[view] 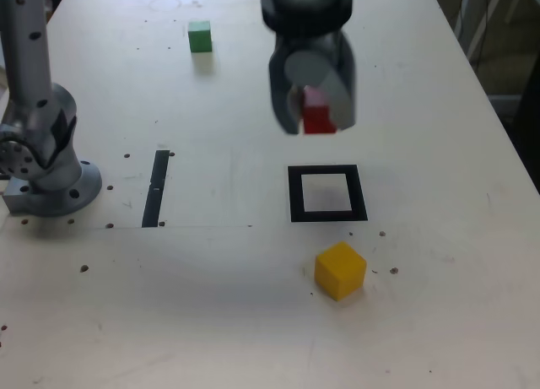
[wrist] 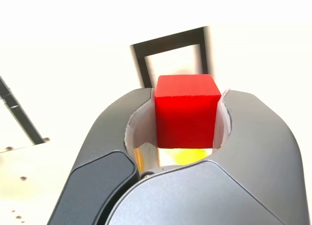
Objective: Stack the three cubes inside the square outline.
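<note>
Yellow cube [view: 340, 270] beside square outline [view: 327, 193], unobstructed.

Red cube [view: 318, 117] up in the air, clamped in the end effector [view: 314, 110], over the desk just behind the black square outline [view: 327, 193]. Yellow cube [view: 340, 271] sits near the front edge, green cube [view: 200, 36] near the far edge.

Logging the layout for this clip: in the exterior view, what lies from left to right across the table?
Arm base → black strip → green cube → square outline; the red cube and yellow cube overlap it sideways.
</note>
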### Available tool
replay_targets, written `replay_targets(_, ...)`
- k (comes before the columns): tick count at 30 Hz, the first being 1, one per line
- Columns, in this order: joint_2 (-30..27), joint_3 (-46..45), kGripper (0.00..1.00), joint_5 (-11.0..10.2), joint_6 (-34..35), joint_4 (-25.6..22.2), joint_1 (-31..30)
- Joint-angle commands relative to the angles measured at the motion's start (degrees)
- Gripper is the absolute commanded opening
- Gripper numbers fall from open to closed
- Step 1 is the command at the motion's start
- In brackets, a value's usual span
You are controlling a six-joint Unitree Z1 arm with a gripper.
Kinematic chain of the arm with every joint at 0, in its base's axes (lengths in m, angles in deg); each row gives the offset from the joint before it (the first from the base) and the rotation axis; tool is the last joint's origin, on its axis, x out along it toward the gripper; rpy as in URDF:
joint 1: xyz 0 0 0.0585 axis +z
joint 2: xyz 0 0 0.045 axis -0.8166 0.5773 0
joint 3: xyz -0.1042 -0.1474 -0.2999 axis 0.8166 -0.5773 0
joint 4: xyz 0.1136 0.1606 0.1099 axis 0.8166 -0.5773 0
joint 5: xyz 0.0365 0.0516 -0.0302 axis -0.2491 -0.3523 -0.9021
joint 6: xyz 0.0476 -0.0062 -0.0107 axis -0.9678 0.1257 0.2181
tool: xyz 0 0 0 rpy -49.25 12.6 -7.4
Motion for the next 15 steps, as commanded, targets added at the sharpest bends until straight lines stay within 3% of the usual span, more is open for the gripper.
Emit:
replay_targets(1, 1.1, -7.2, 0.32, -0.2, 1.2, 0.7, -0.8)
replay_targets(8, 4.6, -7.0, 0.32, -1.7, 6.0, 1.7, -4.1)
replay_targets(15, 7.7, -5.0, 0.32, -1.8, 7.8, 2.4, -4.6)
